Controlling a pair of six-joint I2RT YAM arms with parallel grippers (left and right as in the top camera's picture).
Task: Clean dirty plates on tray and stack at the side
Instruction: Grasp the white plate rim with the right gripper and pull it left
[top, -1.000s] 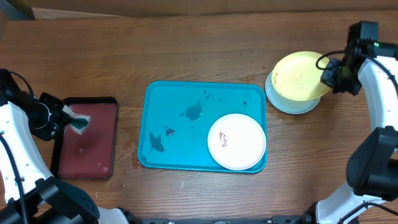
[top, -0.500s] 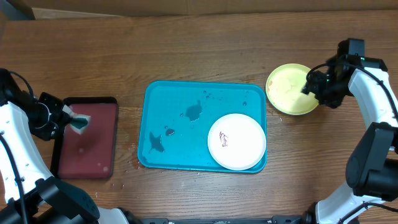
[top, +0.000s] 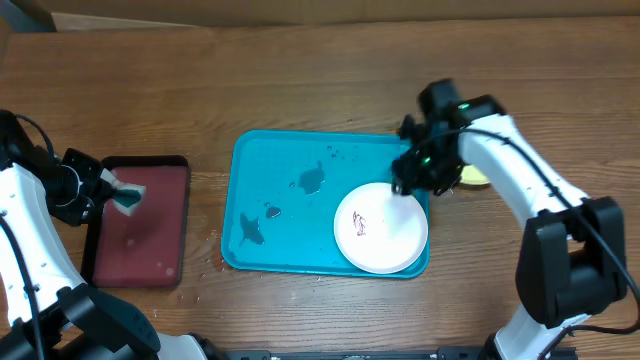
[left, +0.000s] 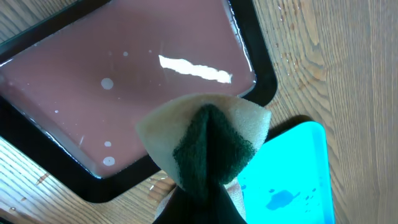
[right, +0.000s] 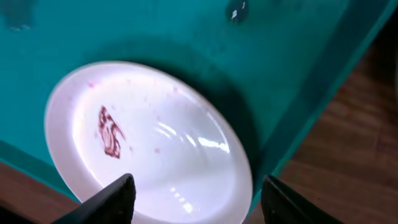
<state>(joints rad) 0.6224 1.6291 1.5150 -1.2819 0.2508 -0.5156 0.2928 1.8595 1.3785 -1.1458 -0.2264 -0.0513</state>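
The large bright turquoise rectangular plastic tray (top: 290, 165) lies in the middle of the wooden table (top: 300, 80). Its long axis runs from the left edge toward the right edge, and its sides are square to the table's edges. The round white plastic plate (top: 385, 240) lies flat and face up in the tray's near right corner. Its edge reaches the raised rim on both the right and the near side, so no room shows there. Being round, it has no long axis. A reddish-brown smudge (top: 361, 226) sits left of its middle. The rest of the tray floor, to the left of the plate and beyond it, is bare apart from dark wet patches (top: 311, 180).

The right gripper (top: 410, 178) hangs over the far right part of the plate's edge. In the right wrist view its fingers (right: 106, 200) are spread wide with nothing between them and the plate below. Just right of the tray's far right corner, a sliver of the yellow-green plate (top: 474, 177) shows on the wood, mostly hidden by the right arm.

Near the left edge lies the smaller dark red tray with black rim (top: 150, 240), its long axis running near to far. A strip of bare wood separates it from the turquoise tray. The left gripper (top: 98, 186) hovers over its far left part, clenched on a whitish cloth with a dark green patch.
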